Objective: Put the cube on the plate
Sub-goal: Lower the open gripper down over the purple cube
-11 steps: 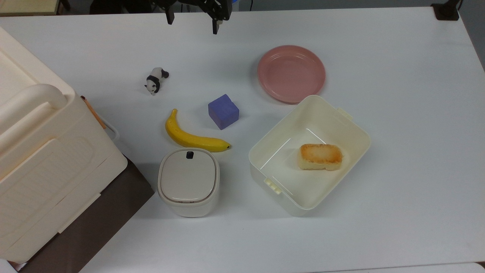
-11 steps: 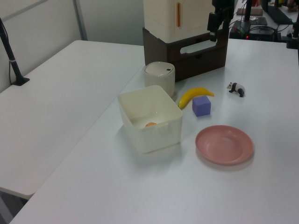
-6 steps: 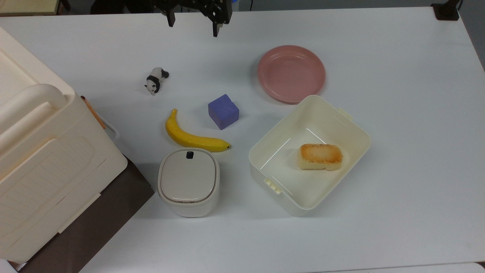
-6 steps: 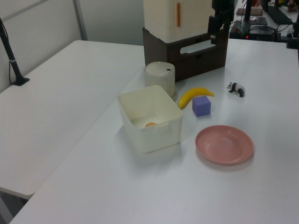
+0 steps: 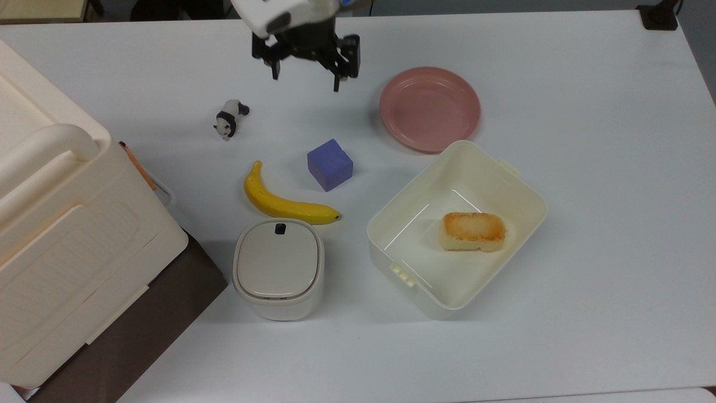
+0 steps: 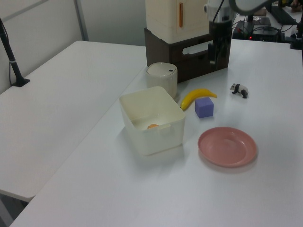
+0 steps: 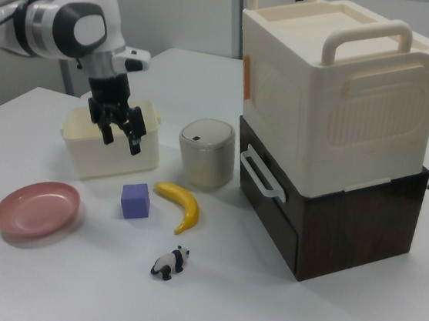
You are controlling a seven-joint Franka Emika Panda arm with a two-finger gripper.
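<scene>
The blue-purple cube (image 5: 330,165) sits on the white table, beside the banana's tip. The dusty-pink plate (image 5: 430,108) lies empty, up and to the right of the cube in the top view. My gripper (image 5: 306,81) hangs open in the air with nothing between its fingers. In the top view it is above the cube, between the panda and the plate. In the right view the gripper (image 7: 122,142) hovers well above the cube (image 7: 135,200), in front of the cream tub, and the plate (image 7: 37,208) lies at the left. In the left view the cube (image 6: 204,107) sits behind the plate (image 6: 227,146).
A yellow banana (image 5: 285,204) and a toy panda (image 5: 229,118) lie left of the cube in the top view. A cream tub (image 5: 391,224) holds a toasted bread-like block (image 5: 474,230). A lidded round bin (image 5: 278,267) and a large cream box on a brown drawer (image 5: 56,235) stand at the top view's left.
The gripper has moved down the top view's frame toward the cube, and more of the arm's white wrist now shows. Its fingers stay open. Nothing on the table has moved.
</scene>
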